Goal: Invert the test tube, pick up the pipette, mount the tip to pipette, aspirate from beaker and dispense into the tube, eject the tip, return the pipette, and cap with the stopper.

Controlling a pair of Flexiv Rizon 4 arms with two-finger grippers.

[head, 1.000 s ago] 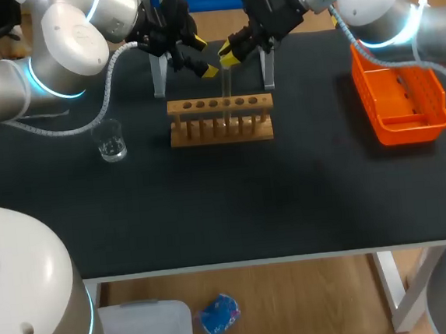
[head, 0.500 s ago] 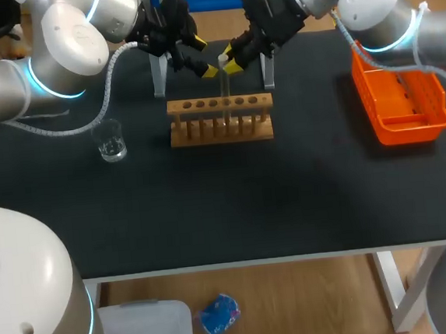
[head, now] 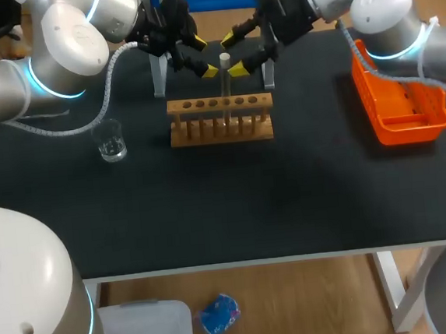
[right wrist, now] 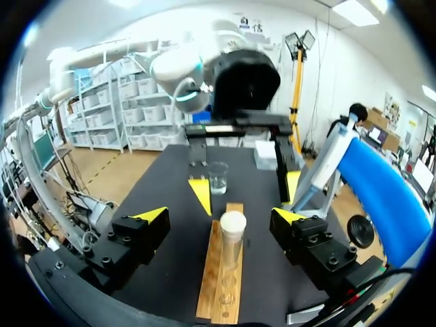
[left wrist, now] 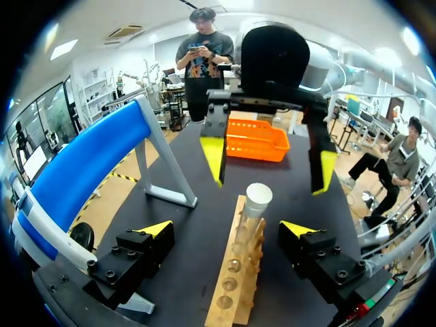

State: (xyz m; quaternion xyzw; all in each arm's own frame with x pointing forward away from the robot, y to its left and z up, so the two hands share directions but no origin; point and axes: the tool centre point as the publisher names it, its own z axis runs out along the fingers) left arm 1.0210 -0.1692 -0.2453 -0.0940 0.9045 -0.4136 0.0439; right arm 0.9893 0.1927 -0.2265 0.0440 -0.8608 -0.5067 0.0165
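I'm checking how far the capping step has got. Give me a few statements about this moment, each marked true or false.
1. The test tube stands upright in the wooden rack. True.
2. A white stopper sits on top of the tube. True.
3. The right claw is shut on the tube. False: its fingers stand apart on either side of the tube, touching nothing.
4. The beaker lies tipped over. False: it stands upright on the table, off the rack's end nearer the left arm.
5. The left claw is open. True.
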